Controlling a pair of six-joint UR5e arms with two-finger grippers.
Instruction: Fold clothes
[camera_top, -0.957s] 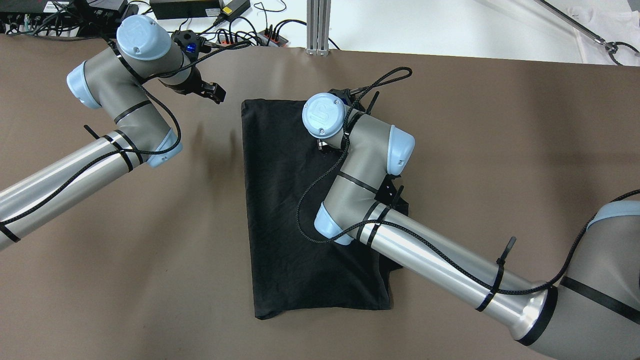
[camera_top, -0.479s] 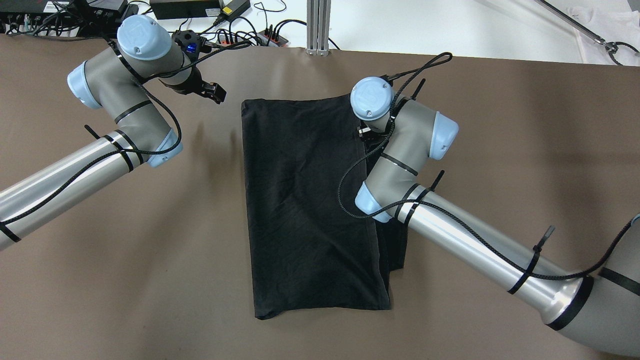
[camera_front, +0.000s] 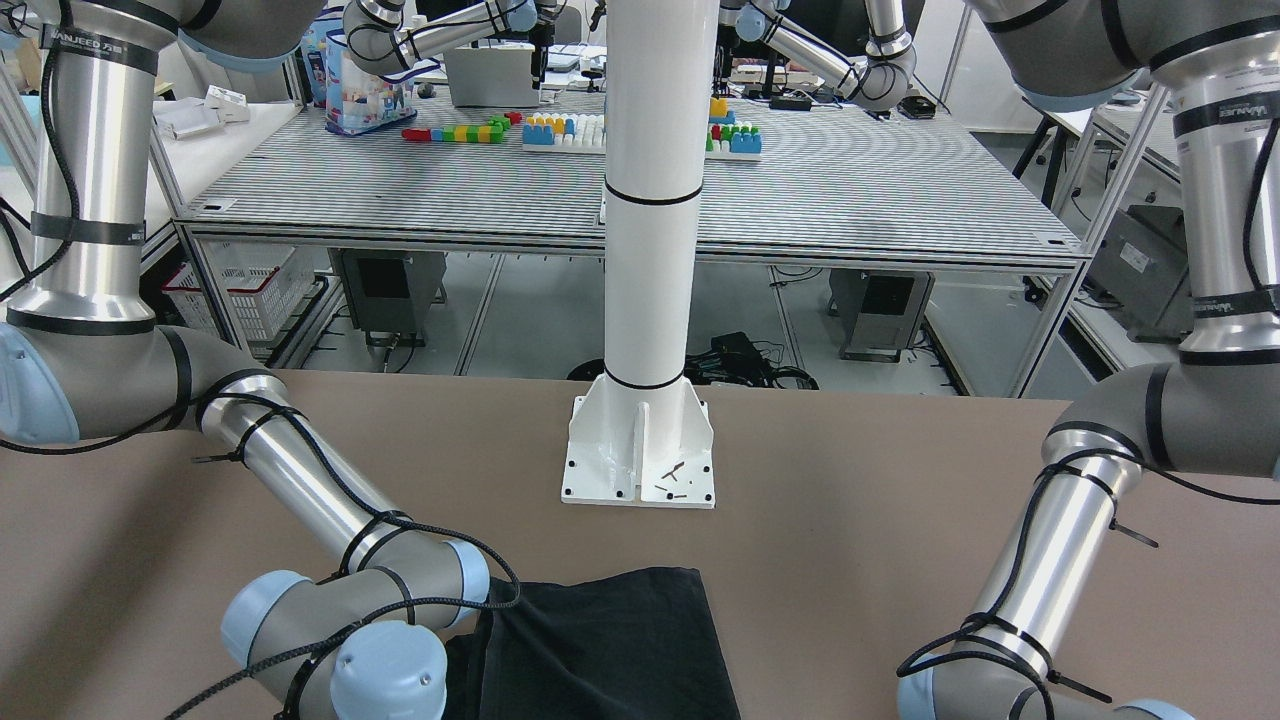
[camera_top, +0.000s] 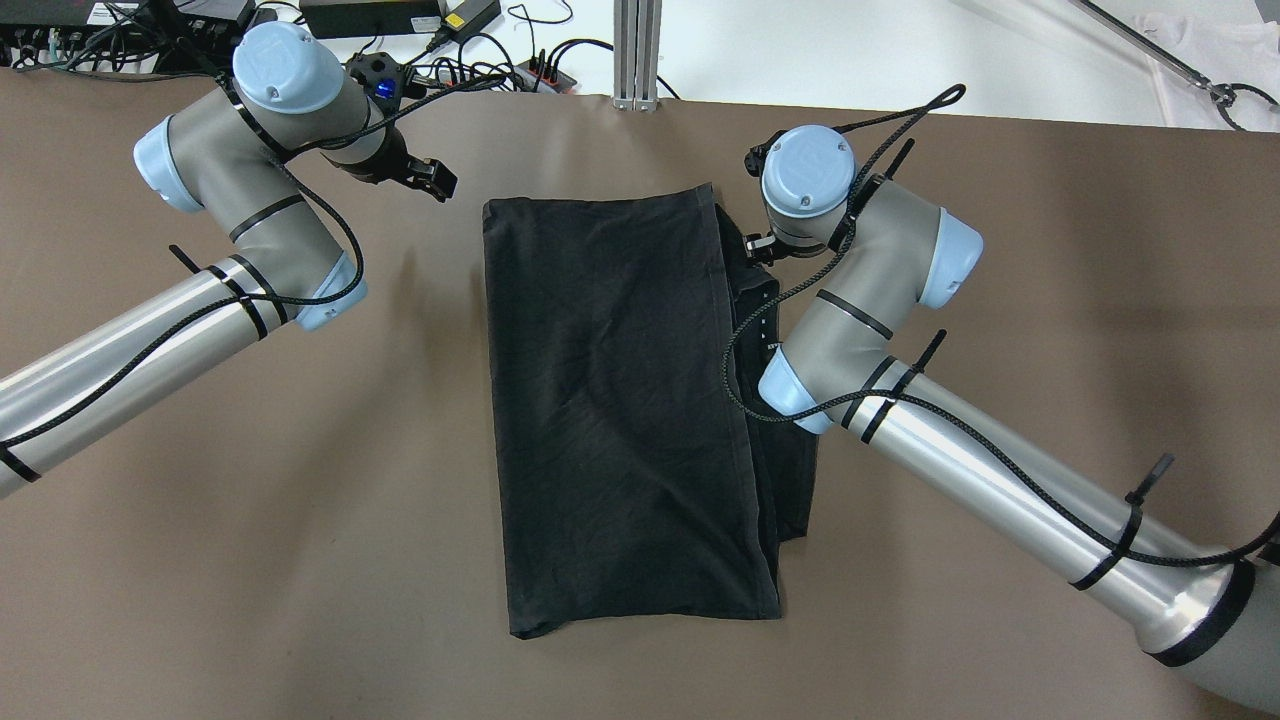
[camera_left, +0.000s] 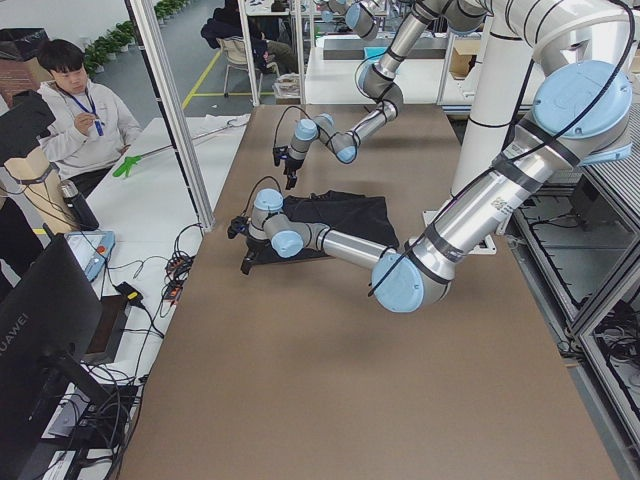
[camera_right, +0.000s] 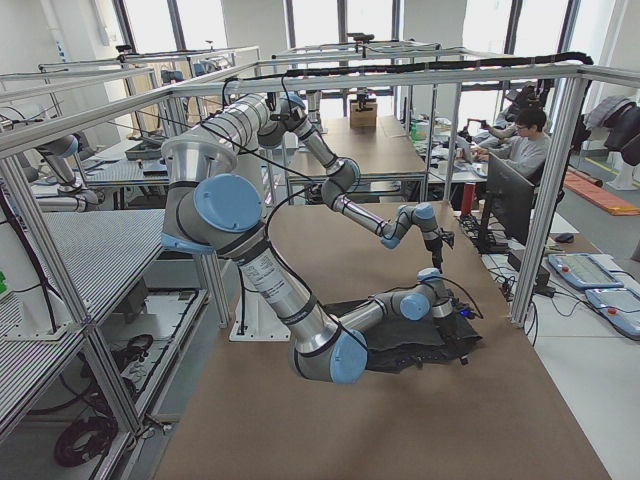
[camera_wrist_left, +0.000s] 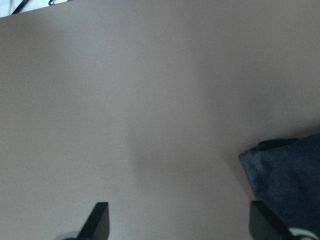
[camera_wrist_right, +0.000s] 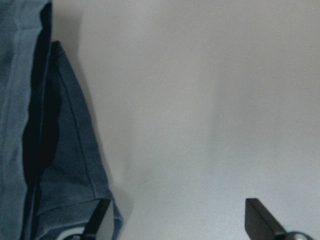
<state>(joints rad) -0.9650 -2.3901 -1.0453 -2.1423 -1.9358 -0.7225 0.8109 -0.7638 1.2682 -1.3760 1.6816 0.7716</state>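
Overhead, your clothes (camera_top: 620, 400) lie folded on the counter (camera_top: 250, 550). Left wrist view: left end effector (camera_wrist_left: 180, 222) spread, clothes near one finger (camera_wrist_left: 262, 222). Right wrist view: right end effector (camera_wrist_right: 180, 217) spread, clothes beside one finger (camera_wrist_right: 102, 220).

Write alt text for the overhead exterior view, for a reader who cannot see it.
A black cloth, folded into a tall rectangle with a lower layer showing along its right edge, lies flat on a brown table. The left arm hovers beside its far left corner; the right arm reaches in at its far right corner.
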